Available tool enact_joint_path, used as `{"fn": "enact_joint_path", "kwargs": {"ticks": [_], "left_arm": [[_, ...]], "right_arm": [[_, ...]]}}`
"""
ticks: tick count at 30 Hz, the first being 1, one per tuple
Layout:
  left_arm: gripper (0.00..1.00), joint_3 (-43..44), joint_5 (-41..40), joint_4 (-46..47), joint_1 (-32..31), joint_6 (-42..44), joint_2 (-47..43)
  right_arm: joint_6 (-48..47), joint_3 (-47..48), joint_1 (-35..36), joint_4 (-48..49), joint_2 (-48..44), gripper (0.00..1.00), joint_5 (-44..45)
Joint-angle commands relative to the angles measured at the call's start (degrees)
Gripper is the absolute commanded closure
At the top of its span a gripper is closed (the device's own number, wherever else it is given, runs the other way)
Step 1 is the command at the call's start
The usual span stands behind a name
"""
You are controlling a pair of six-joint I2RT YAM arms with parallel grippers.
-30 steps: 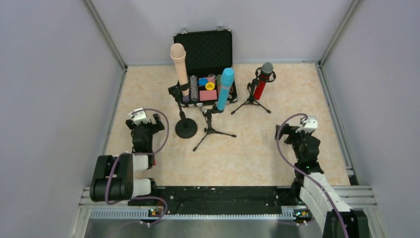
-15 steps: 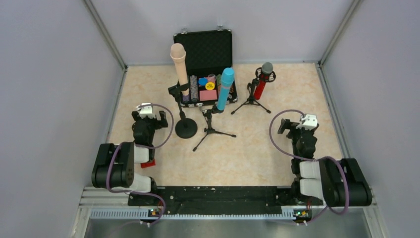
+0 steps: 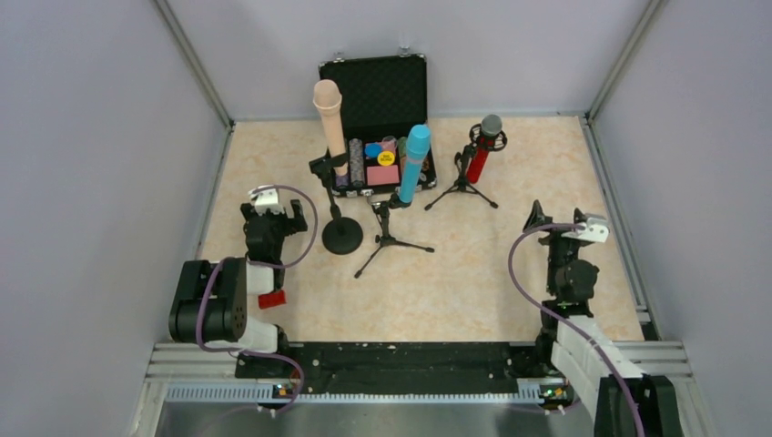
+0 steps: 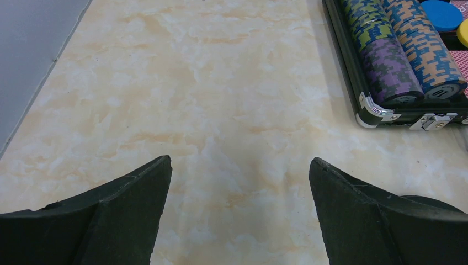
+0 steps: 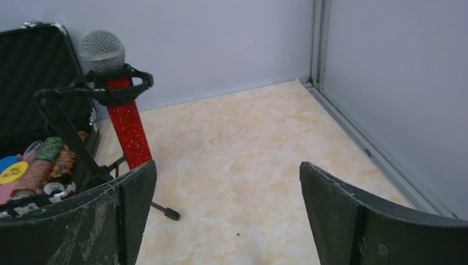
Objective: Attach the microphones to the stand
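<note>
Three microphones stand in stands. The peach-beige microphone (image 3: 330, 123) sits in the round-base stand (image 3: 341, 235). The light blue microphone (image 3: 413, 164) sits in a tripod stand (image 3: 390, 238). The glittery red microphone (image 3: 483, 148) with silver mesh head sits in the right tripod stand (image 3: 461, 187); it also shows in the right wrist view (image 5: 122, 105). My left gripper (image 3: 277, 217) is open and empty, left of the round base. My right gripper (image 3: 553, 218) is open and empty near the right wall. Both wrist views show empty jaws over bare floor.
An open black case (image 3: 378, 100) with poker chips (image 4: 393, 61) stands at the back centre behind the stands. A small flat red block (image 3: 270, 299) lies by the left arm's base. Grey walls close in both sides, with a metal rail (image 5: 375, 149) at the right.
My right arm has swung right and back toward the right wall. My left gripper has shifted slightly; the red block by its base now shows more. The microphones have not moved.
</note>
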Motion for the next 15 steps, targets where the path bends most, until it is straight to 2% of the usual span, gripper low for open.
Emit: {"fn": "enact_joint_path", "kwargs": {"ticks": [1,3,6,10,12,13,15], "left_arm": [[0.01,1.4,-1.0,1.2,0.3,-0.6,-0.1],[0.01,1.4,-1.0,1.3,0.3,-0.6,-0.1],[0.01,1.5,-1.1,1.2,0.3,-0.6,-0.1],[0.01,1.5,-1.0,1.2,0.3,-0.6,-0.1],[0.01,1.5,-1.1,1.3,0.3,-0.6,-0.2],[0.01,1.5,-1.0,1.2,0.3,-0.6,-0.2],[0.01,1.5,-1.0,1.3,0.3,-0.6,-0.1]], "right_arm": [[-1.6,-4.0,0.3,2.2,7.9,0.02,2.3],[-3.3,-0.9,0.6,3.8,14.7,0.04,-1.1],[-3.9,-0.7,1.0,12.8,21.7,0.04,-0.4],[-5.7,-5.3,1.9,33.0,31.6,0.08,-1.2],[-5.7,-7.7,2.5,38.2,31.9,0.08,0.1],[-5.8,-8.3,2.7,37.6,30.1,0.08,0.3],[-4.3,-7.9,2.7,29.0,20.5,0.07,0.3]]}}
